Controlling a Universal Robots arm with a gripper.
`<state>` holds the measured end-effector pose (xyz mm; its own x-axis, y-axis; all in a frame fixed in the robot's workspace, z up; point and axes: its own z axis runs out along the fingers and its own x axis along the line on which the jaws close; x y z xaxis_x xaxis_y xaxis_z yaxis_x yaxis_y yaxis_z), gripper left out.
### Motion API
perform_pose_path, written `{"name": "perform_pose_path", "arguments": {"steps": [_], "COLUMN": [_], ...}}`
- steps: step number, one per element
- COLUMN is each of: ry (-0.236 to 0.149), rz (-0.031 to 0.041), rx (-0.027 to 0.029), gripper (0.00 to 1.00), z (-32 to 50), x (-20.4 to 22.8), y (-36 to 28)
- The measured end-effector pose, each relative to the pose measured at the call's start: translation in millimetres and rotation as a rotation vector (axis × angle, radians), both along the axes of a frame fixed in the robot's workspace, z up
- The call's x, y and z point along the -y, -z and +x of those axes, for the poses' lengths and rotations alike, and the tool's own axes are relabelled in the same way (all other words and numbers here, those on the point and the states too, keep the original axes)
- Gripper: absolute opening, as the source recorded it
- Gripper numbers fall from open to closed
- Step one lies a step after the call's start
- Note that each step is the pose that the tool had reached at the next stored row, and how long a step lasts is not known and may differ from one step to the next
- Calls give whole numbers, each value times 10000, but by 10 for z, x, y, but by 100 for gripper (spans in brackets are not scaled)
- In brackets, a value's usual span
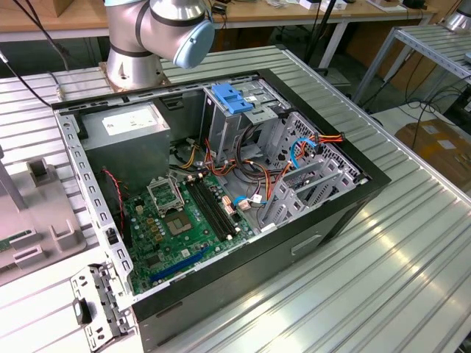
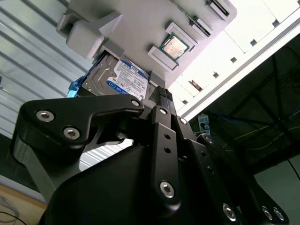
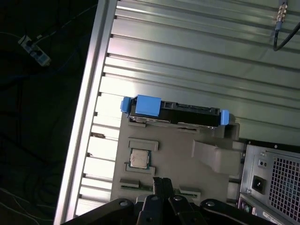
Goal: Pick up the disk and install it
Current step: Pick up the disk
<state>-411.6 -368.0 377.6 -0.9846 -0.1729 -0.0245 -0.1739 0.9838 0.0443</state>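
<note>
The disk (image 3: 174, 115) is shown stood on edge in a slot along one side of the grey holder (image 3: 183, 157), with its blue side rails visible at both ends and its white label seen in the second wrist view. The gripper (image 3: 161, 183) is poised over the holder, apart from the disk, with its fingers drawn together and nothing held between them. A processor chip (image 3: 139, 159) is seated in a recess of the holder, and an opened computer case (image 1: 309, 220) is set beside the holder on the ribbed metal desk (image 3: 197, 56).
</note>
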Motion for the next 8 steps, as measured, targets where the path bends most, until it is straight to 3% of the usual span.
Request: {"name": "perform_pose_path", "arguments": {"steps": [8], "ry": [-161], "rz": [0], "rx": [0], "gripper": [11], "z": [0], "x": [0], "y": [0]}}
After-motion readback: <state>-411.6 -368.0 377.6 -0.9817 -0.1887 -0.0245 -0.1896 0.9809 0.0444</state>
